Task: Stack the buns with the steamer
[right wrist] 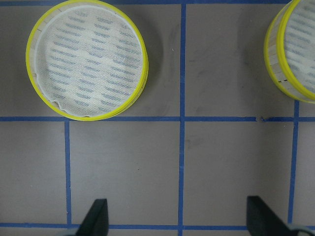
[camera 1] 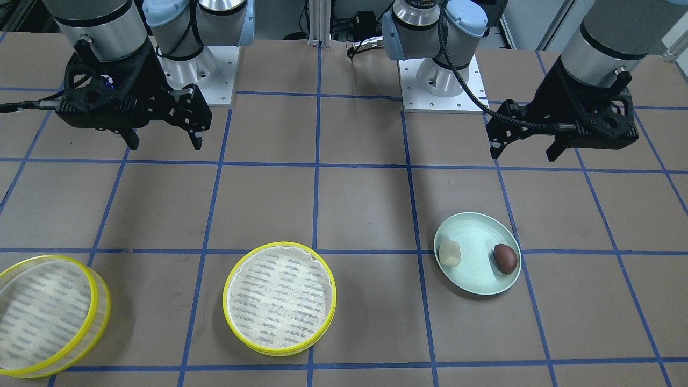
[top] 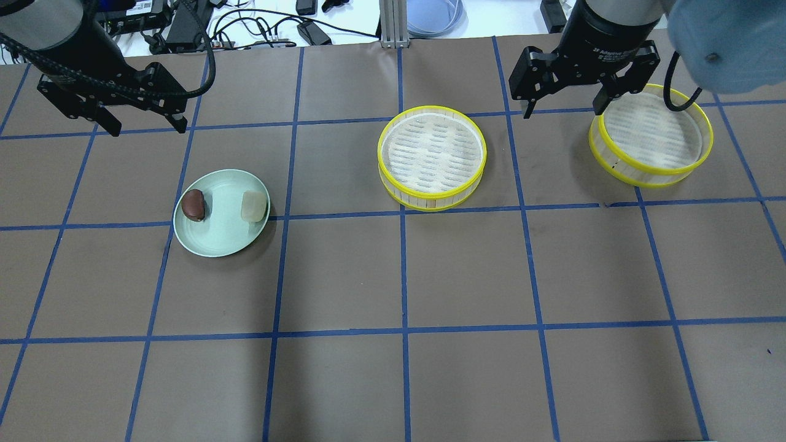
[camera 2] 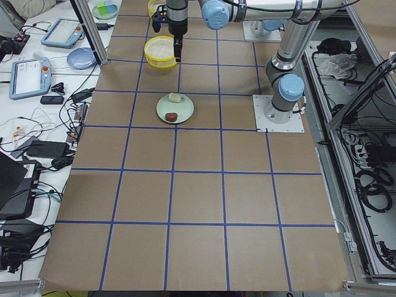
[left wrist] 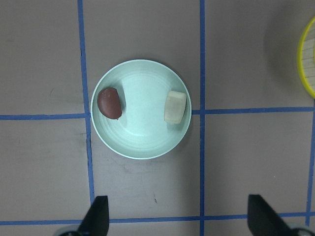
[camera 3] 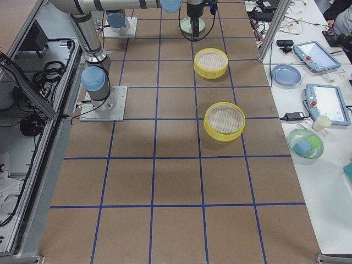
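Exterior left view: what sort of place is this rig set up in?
Probably a robotics lab: a table papered brown and gridded with blue tape, a robot arm bolted down on a metal plate, teach pendants and loose cables on the side bench.

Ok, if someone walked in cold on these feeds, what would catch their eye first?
Two bright yellow-rimmed trays stand out: the middle tray and the right tray, both empty. On the robot's left, the mint-green plate holds the brown bun and the cream bun. The left claw and right claw hang open above the table, holding nothing.
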Available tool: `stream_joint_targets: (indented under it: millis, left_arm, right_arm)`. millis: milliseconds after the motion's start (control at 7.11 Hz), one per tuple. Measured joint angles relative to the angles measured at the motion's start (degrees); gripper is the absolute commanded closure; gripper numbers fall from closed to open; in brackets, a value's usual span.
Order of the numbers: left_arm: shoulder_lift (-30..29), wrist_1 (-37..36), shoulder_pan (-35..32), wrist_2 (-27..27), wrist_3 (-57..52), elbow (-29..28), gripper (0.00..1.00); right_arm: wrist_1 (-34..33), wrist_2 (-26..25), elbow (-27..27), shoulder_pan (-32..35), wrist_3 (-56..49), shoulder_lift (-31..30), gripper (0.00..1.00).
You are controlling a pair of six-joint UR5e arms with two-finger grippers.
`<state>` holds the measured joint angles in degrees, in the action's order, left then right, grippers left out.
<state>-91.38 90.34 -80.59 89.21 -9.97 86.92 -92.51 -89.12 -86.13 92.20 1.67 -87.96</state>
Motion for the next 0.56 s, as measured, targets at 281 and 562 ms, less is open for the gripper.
stream_joint_targets:
  millis: [281,562]
  left_arm:
    - [-0.17,-0.09,0.11,0.20,-0.14,0.16,0.00]
    - [-0.85,-0.45,0.66,0.21,-0.33,0.48,0.00]
  right_arm:
    - [-0.19,0.00,-0.01,0.00,0.00,0.01,0.00]
    - [-0.14,0.00,0.00,0.00,0.00,0.02,0.00]
